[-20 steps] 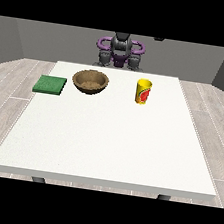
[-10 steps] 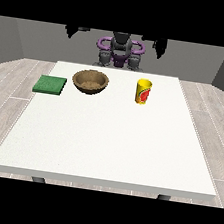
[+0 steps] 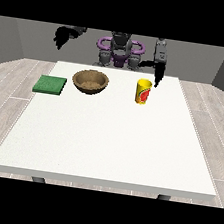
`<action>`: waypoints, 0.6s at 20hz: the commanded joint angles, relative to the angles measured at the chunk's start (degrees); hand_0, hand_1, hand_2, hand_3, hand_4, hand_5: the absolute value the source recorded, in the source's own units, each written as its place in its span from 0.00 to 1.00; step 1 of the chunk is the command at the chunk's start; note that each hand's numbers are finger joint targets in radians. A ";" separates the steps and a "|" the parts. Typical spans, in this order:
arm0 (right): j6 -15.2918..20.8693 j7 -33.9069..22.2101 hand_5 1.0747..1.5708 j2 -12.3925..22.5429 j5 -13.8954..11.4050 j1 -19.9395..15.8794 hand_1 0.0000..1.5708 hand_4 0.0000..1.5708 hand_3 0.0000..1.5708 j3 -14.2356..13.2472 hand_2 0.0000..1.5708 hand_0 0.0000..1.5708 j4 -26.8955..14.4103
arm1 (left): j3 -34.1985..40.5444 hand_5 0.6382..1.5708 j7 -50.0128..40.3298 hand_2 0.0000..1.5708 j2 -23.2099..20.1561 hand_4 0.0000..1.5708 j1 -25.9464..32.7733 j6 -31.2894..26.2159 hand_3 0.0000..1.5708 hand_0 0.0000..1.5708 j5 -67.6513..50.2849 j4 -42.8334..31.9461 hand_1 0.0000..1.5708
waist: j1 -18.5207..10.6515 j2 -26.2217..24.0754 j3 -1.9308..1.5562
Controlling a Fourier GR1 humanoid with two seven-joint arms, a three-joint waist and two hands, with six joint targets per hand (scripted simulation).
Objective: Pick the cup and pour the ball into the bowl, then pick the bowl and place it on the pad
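At far left on the white worktop (image 3: 107, 143) lies a flat green pad (image 3: 50, 84), near the left edge. Just right of it, apart from it, stands a brown bowl (image 3: 90, 81), upright and open at the top. Above and behind the pad, the hand at the view's left (image 3: 61, 36) hangs raised over the worktop's back corner, touching nothing; whether its fingers are spread or curled cannot be told. Right of centre stands a yellow cup (image 3: 143, 91) with a red mark on its side, upright, well apart from the bowl; a ball inside it cannot be seen. Just above and right of the cup, the hand at the view's right (image 3: 158, 72) points downward, fingers straight and together, tips beside the rim.
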State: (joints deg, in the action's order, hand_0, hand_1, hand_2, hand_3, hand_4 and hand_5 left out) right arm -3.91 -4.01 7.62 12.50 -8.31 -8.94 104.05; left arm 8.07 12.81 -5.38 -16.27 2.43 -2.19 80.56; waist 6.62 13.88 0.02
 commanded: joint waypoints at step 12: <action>-4.18 2.33 0.98 2.76 2.48 -0.10 0.00 0.43 0.00 -3.35 0.00 0.00 -6.44 | 5.37 0.84 17.91 0.00 -3.13 0.12 -10.07 -3.83 0.00 0.00 -1.10 -31.69 0.00 | 1.55 -0.13 0.00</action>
State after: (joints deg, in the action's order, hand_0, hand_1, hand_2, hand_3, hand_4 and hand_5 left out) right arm -8.07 -1.57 10.15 14.64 -7.74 -11.74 98.76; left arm 11.92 26.67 -7.20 -23.85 0.52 -2.34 55.96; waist 8.39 13.32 0.02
